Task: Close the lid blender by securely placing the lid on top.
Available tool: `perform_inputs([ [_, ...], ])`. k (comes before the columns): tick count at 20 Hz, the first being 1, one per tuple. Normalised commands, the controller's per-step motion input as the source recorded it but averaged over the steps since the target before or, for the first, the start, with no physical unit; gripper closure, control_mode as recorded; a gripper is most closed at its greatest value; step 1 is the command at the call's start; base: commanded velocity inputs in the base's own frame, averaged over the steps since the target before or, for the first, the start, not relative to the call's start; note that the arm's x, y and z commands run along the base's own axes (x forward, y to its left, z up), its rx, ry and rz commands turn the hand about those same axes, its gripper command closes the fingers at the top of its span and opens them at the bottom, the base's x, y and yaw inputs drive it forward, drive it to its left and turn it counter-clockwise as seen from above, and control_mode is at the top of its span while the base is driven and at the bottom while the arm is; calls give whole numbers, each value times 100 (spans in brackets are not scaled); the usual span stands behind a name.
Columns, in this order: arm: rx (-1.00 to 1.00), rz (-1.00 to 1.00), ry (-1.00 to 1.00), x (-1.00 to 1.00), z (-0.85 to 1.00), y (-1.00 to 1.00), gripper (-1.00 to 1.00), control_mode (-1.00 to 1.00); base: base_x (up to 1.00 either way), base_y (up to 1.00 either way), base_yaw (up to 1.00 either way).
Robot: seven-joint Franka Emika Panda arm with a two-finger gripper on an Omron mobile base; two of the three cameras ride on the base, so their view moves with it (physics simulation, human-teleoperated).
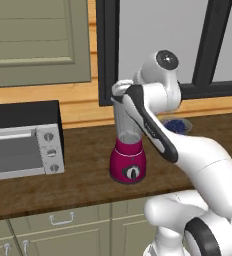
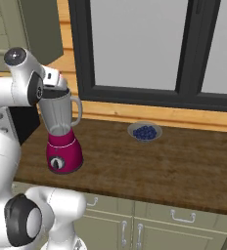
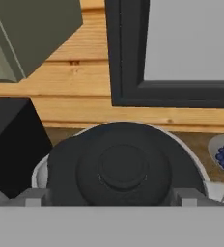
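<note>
Gripper (image 3: 113,200) pinches lid (image 3: 122,166) atop blender (image 2: 61,132) jar; blueberries fill bowl (image 2: 145,132) nearby.

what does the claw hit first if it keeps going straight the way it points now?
Likely the lid, the dark round cap directly ahead of the claw over the blender jar's rim. Whether it is already touching is unclear; depth is hard to judge.

place: home kitchen, rendered
counter: dark wood worktop (image 2: 174,171) spans mid frame
cabinets: olive drawers and doors with handles (image 2: 179,219) along the bottom; wall cabinet (image 1: 33,40) upper left
appliances: toaster oven (image 1: 23,145) at left, magenta blender (image 2: 61,141) left of centre
food: bowl of blueberries (image 2: 145,132) mid frame
wall: wood panelling, dark-framed window (image 2: 140,49) across the top
</note>
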Motion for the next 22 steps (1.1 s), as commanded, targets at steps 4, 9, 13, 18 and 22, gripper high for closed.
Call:
perform_inputs([
  [4,-7,0,34,-29,21,0,-100,-100,0,0,0],
  [9,-8,0,33,-50,0,-7,-100,-100,0,0,0],
  [13,-4,0,14,-78,0,-24,-100,-100,0,0,0],
  [18,0,0,0,-93,0,-44,-100,-100,0,0,0],
  [22,0,0,-13,-100,-3,-63,-100,-100,0,0,0],
])
